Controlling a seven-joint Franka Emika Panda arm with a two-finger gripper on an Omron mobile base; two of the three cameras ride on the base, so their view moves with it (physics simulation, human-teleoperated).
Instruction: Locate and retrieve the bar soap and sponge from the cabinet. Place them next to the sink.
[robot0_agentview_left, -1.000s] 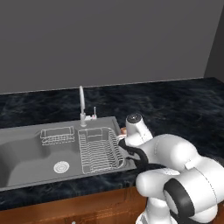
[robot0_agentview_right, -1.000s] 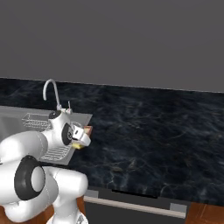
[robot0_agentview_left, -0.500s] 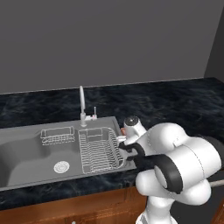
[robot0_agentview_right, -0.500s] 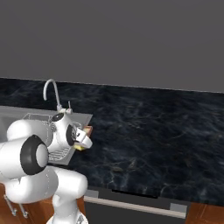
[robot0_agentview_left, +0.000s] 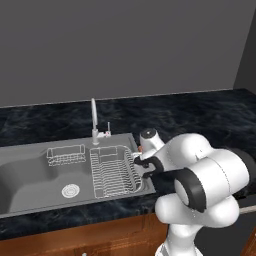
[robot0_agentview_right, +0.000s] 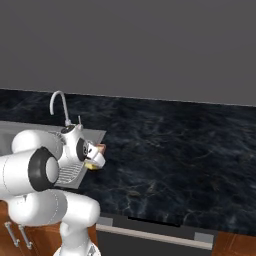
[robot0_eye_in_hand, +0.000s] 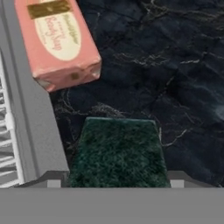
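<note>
Hand view looks straight down at the dark marbled worktop (robot0_eye_in_hand: 183, 78) just right of the sink (robot0_eye_in_hand: 35, 131) rim. The sponge (robot0_eye_in_hand: 118, 153) sits green scouring side up, lower centre, between the two finger tips; its near edge is hidden behind the grey gripper body, and its yellow body is hidden from above. The gripper (robot0_eye_in_hand: 114, 179) shows as a broad grey band across the bottom of the view, with two small grey tips at the sponge's bottom corners; the tips sit out at the sponge's edges, but whether they press on it or stand clear of it I cannot tell. The bar soap (robot0_eye_in_hand: 59, 39), pink with a cream oval label, lies flat on the worktop just beyond the sponge, apart from it, close beside the sink rim, top end cut off by the frame. In the right base view the gripper (robot0_agentview_right: 94, 162) is low over the worktop by the sink's right corner, a bit of yellow sponge (robot0_agentview_right: 90, 165) showing under it and a sliver of the bar soap (robot0_agentview_right: 101, 147) behind; both are tiny and mostly blocked by the hand. In the left base view the arm's bulk covers that spot; the sink (robot0_agentview_left: 30, 170), wire rack (robot0_agentview_left: 112, 172) and faucet (robot0_agentview_left: 94, 120) are plain to see.
</note>
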